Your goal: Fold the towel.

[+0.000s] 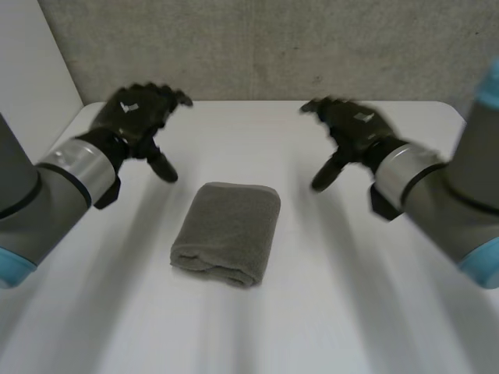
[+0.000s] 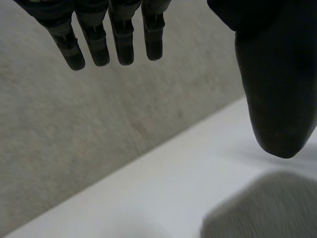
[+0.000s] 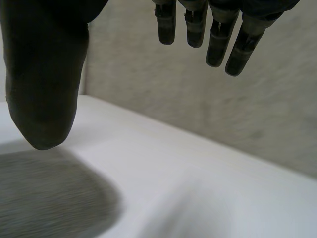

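Observation:
A grey towel [image 1: 228, 231] lies folded into a thick, compact rectangle in the middle of the white table [image 1: 257, 327]. My left hand [image 1: 140, 117] hovers above the table to the towel's far left, open, fingers straight, holding nothing. My right hand [image 1: 351, 128] hovers to the towel's far right, also open and empty. In the left wrist view my left hand's fingers [image 2: 114, 39] spread apart and a corner of the towel [image 2: 267, 208] shows below the thumb. In the right wrist view the towel [image 3: 44, 198] lies under the thumb of my right hand [image 3: 44, 74].
A grey speckled wall [image 1: 265, 47] rises behind the table's far edge. A pale panel [image 1: 31, 70] stands at the far left. White tabletop runs all round the towel.

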`<state>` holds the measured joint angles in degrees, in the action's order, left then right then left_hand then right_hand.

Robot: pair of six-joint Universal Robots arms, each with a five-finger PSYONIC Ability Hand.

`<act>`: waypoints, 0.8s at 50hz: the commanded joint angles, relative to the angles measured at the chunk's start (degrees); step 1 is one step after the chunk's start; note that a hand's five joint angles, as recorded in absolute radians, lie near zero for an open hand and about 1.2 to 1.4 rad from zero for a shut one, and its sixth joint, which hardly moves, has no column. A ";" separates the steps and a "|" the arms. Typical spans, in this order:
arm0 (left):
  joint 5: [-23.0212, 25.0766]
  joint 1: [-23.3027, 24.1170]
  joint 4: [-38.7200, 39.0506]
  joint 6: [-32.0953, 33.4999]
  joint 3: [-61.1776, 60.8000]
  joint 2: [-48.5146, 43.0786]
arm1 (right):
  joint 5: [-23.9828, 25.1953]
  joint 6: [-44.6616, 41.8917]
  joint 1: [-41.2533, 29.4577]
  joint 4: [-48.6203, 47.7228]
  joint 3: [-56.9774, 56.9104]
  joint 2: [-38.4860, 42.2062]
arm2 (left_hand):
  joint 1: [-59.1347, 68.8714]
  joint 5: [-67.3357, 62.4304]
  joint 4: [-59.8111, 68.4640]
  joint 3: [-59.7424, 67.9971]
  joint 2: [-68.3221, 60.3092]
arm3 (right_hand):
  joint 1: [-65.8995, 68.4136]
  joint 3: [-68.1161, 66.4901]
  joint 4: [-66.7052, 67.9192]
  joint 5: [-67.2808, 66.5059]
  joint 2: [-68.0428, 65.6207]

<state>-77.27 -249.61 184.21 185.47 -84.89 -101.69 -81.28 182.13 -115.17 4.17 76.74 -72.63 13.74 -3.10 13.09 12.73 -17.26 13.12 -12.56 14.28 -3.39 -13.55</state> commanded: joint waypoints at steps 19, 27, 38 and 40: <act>-17.04 7.91 -8.35 -13.55 6.66 3.51 | -8.37 -7.67 3.20 1.19 1.40 -12.10 | -3.52 2.88 -3.09 -2.73 7.04 | -3.12 2.56 -4.28 3.39 3.55; -17.22 7.74 -8.43 -13.47 6.49 5.01 | -8.19 -7.67 3.11 1.36 1.49 -12.27 | -3.52 2.88 -3.09 -2.73 7.04 | -3.12 2.56 -4.28 3.39 3.55; -16.69 7.74 -8.17 -13.29 5.61 6.59 | -4.67 -7.14 2.32 1.54 1.31 -12.27 | -3.52 2.88 -3.09 -2.73 7.04 | -3.12 2.56 -4.28 3.39 3.55; -16.69 7.74 -7.73 -13.29 4.21 6.59 | 2.41 -7.76 2.06 2.59 1.31 -11.84 | -3.52 2.88 -3.09 -2.73 7.04 | -3.12 2.56 -4.28 3.39 3.55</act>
<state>-94.15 -241.90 175.93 172.11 -78.85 -95.35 -87.65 174.72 -112.49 5.71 78.00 -84.93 13.74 -3.09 13.09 12.73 -17.26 13.11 -12.56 14.29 -3.39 -13.55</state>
